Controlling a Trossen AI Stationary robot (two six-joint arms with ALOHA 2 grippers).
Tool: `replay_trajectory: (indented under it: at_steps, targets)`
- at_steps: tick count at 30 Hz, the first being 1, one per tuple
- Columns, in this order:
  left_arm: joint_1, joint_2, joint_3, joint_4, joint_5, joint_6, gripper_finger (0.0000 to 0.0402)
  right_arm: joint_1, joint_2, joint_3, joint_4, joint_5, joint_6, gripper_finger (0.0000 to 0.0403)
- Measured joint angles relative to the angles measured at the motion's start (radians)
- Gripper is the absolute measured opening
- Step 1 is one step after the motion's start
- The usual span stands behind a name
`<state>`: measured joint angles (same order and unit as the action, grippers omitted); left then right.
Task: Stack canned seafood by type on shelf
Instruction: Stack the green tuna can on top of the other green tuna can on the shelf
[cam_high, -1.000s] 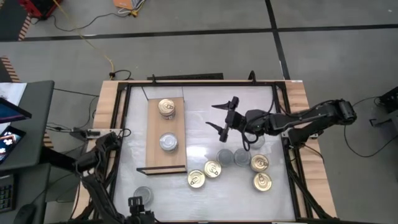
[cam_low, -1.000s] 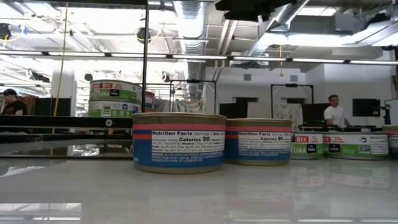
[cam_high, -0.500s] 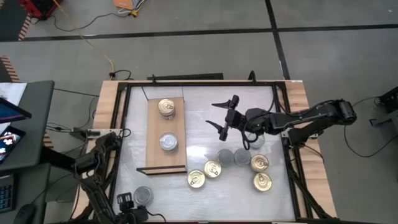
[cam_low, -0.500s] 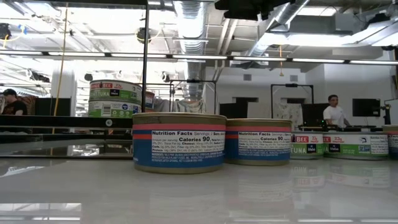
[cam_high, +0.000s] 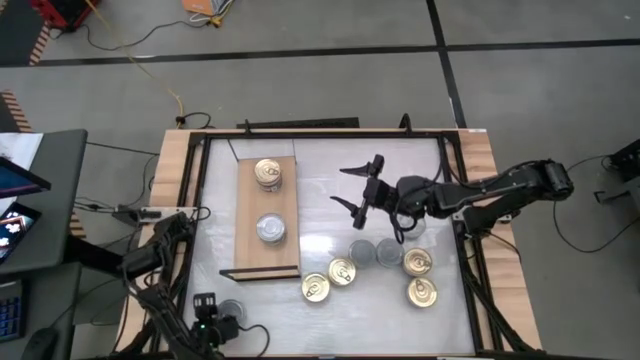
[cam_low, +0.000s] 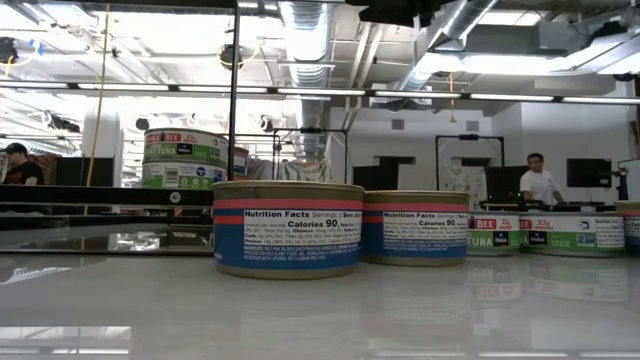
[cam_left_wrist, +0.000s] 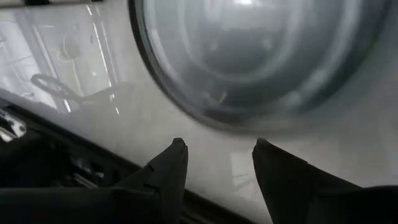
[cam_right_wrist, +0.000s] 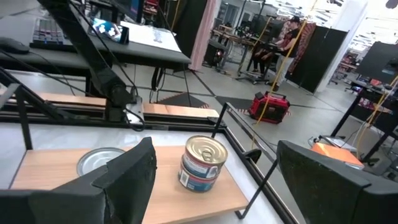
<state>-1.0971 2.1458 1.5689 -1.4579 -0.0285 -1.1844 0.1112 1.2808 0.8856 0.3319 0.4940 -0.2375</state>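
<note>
The left gripper (cam_left_wrist: 216, 149), jaws narrow beside a grey tin (cam_left_wrist: 261, 56), may push it off the bench (cam_high: 330, 170) edge.

Near left corner of the table (cam_high: 330, 320): the left pincer (cam_high: 207, 325) covers most of a grey-topped tin (cam_high: 232, 310), so whether its fingers touch the tin cannot be told. In the left wrist view that tin (cam_left_wrist: 261, 56) is blurred and cut off by the frame. The low view crops the right arm (cam_low: 400, 10) overhead, and the shelf's grey-topped tin (cam_right_wrist: 99, 162) is partly hidden behind a finger (cam_right_wrist: 124, 174).
</note>
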Motion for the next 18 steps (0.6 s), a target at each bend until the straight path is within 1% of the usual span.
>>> replay_trajectory:
  at_steps: [3,7,10,12,15,16,18]
  targets:
    - [0.027,0.0,-0.018,0.063,-0.063,0.035,0.0173,-0.001,0.0,0.0,0.0,0.0,0.0,0.0361]
    - [0.06,-0.002,-0.018,0.141,-0.225,0.12,0.0173,0.008,0.0,0.0,-0.001,0.0,0.001,0.0361]
    - [0.099,-0.002,-0.019,0.197,-0.395,0.178,0.0173,0.018,0.0,0.0,-0.001,0.0,0.001,0.0361]
    - [0.134,-0.001,-0.019,0.253,-0.534,0.229,0.0173,0.028,0.0,0.0,-0.002,0.0,0.001,0.0361]
    - [0.185,-0.001,-0.018,0.324,-0.682,0.326,0.0173,0.041,0.0,0.0,-0.002,0.0,0.001,0.0361]
    - [0.198,-0.001,-0.018,0.342,-0.707,0.347,0.0173,0.043,0.0,0.0,-0.006,0.0,0.001,0.0361]
    - [0.224,-0.001,-0.018,0.351,-0.717,0.368,0.0173,0.052,-0.001,0.0,-0.023,0.0,0.001,0.0361]
